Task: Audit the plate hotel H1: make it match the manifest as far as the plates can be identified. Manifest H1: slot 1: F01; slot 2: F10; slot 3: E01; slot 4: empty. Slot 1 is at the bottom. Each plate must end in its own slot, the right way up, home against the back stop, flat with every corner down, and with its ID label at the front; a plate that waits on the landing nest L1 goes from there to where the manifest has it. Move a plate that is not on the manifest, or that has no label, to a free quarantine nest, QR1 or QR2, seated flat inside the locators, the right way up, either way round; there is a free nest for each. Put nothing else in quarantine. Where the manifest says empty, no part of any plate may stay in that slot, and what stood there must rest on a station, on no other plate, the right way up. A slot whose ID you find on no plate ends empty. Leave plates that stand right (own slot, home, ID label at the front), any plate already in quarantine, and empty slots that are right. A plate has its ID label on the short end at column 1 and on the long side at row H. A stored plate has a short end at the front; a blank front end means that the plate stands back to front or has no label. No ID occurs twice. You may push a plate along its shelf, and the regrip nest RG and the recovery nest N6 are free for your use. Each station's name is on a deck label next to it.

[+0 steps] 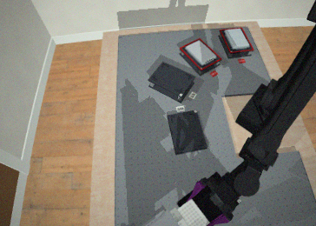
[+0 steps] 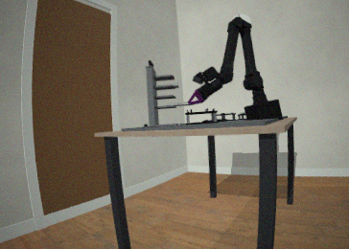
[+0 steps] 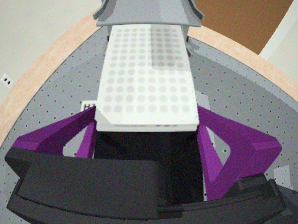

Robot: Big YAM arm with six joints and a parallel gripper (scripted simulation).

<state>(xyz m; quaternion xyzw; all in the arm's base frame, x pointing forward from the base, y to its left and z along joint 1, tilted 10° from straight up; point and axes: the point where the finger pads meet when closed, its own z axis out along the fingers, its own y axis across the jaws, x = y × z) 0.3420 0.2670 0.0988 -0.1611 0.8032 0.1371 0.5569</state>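
My gripper (image 3: 146, 112) has purple fingers that flank the near end of a white well plate (image 3: 148, 76), touch both its long sides and hold it level. In the side view the gripper (image 2: 196, 99) is level with the lower shelves of the hotel (image 2: 154, 96), and the plate shows as a thin line reaching it. From above, the gripper and plate (image 1: 191, 211) are at the bottom edge. The plate's labels are hidden.
Two red-framed quarantine nests at the back each hold a plate (image 1: 200, 53) (image 1: 236, 40). Two dark empty nests (image 1: 171, 80) (image 1: 187, 131) lie mid-deck with small deck labels. The arm's links (image 1: 278, 114) cross the right side.
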